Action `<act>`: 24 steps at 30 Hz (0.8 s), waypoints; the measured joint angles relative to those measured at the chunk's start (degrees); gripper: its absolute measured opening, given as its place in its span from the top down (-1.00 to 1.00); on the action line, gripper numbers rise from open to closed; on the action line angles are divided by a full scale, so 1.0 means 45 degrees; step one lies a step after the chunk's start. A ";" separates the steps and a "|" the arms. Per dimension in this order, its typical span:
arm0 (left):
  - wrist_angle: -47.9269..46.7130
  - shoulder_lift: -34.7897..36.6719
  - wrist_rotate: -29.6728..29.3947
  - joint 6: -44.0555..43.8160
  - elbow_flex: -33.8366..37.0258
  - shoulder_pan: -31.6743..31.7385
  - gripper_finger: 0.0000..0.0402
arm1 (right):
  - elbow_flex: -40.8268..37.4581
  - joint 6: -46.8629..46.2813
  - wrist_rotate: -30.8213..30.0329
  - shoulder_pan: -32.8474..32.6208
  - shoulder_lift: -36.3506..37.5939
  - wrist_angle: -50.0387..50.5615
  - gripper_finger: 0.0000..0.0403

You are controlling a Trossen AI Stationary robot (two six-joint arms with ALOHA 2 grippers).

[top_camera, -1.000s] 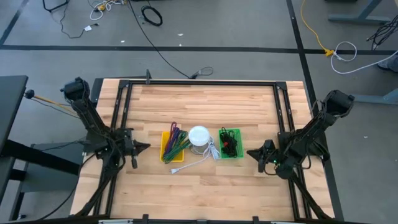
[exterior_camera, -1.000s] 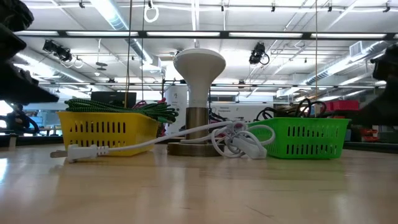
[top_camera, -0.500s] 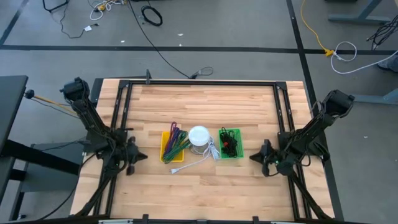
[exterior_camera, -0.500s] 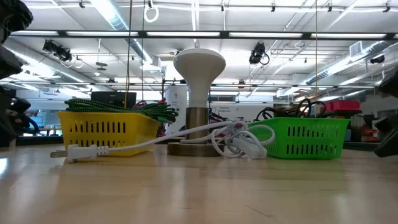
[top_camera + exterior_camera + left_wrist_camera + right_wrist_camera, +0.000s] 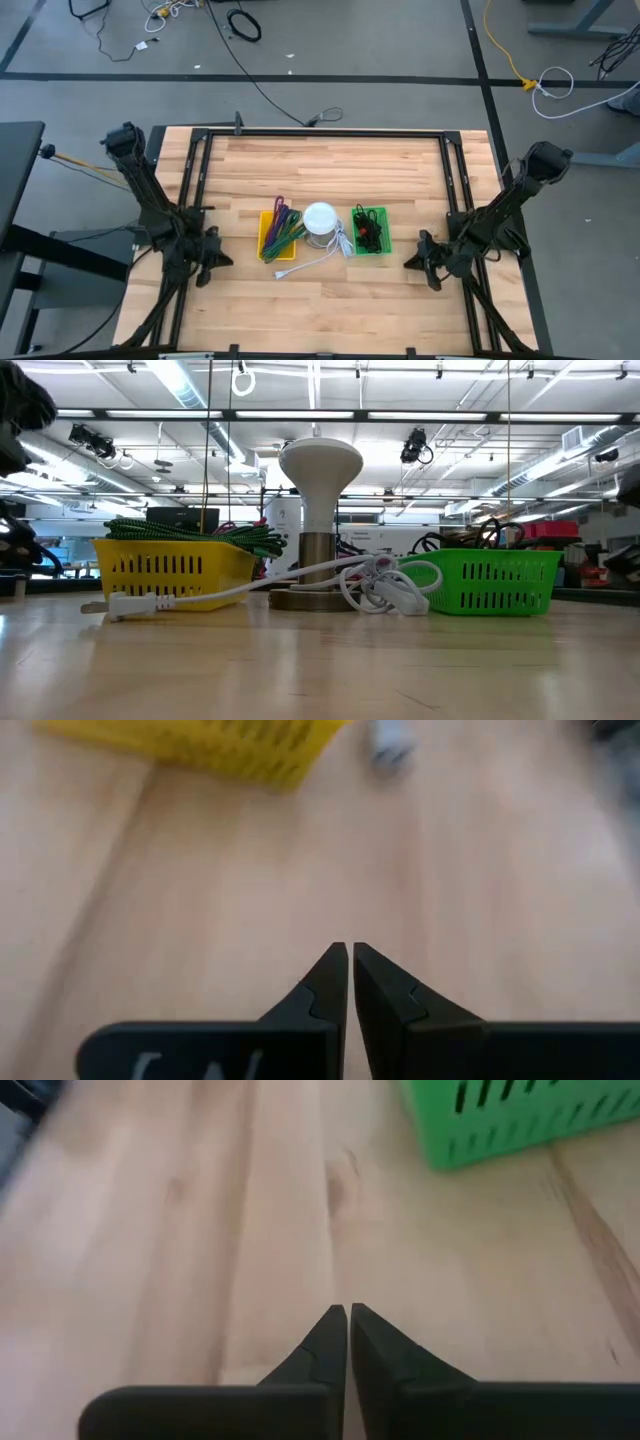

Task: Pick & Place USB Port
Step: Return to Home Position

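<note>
A yellow basket [image 5: 277, 234] holds green and purple cables, and a green basket [image 5: 371, 231] holds black cables. Between them stands a white lamp [image 5: 320, 218] on its round base [image 5: 316, 600]. Its white cord lies on the table and ends in a plug [image 5: 285, 271] [image 5: 126, 603]. I cannot pick out a USB port. My left gripper [image 5: 215, 262] [image 5: 350, 956] is shut over bare wood, left of the yellow basket [image 5: 200, 745]. My right gripper [image 5: 412, 262] [image 5: 348, 1316] is shut over bare wood, right of the green basket [image 5: 520, 1115].
A black frame [image 5: 320, 133] runs round the wooden table [image 5: 320, 310]. Bare wood lies in front of the baskets and behind them. A loose coil of the white cord [image 5: 385, 585] sits beside the lamp's base, close to the green basket [image 5: 490, 580].
Both grippers have drawn back toward the table's near edge and tipped downward. The left one has slid away from the yellow basket, and the right one has slid away from the green basket. Baskets, lamp and cord have stayed put.
</note>
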State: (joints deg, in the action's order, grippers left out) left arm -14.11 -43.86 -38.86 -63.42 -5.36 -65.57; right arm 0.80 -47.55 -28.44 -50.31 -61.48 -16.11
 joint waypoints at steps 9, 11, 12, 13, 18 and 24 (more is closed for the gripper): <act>0.0641 0.4081 0.0098 -0.0010 0.0072 0.0162 0.87 | 0.0009 0.0009 0.0658 0.0566 0.5373 0.1841 0.89; 0.0762 0.4745 0.0123 -0.0005 0.0114 0.0336 0.87 | 0.0009 0.0010 0.0651 0.0658 0.6506 0.1964 0.89; 0.1106 0.5088 0.0128 -0.0010 0.0203 0.0431 0.87 | 0.0009 0.0010 0.0654 0.0696 0.7065 0.1966 0.89; 0.1311 0.5408 0.0152 -0.0010 0.0243 0.0532 0.87 | 0.0009 0.0010 0.0654 0.0722 0.7569 0.1959 0.89; 0.3302 0.7513 0.0270 0.0001 0.0822 0.1259 0.87 | 0.0009 0.0010 0.0645 0.0724 1.0048 0.2004 0.89; 0.4282 0.9761 0.0352 -0.0088 0.1097 0.3129 0.87 | 0.0009 0.0015 0.0613 0.0724 1.2109 0.2057 0.89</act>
State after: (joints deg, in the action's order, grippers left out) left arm 5.16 0.06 -37.27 -63.82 -0.43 -51.48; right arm 0.84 -47.48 -25.68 -47.05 -6.99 -6.85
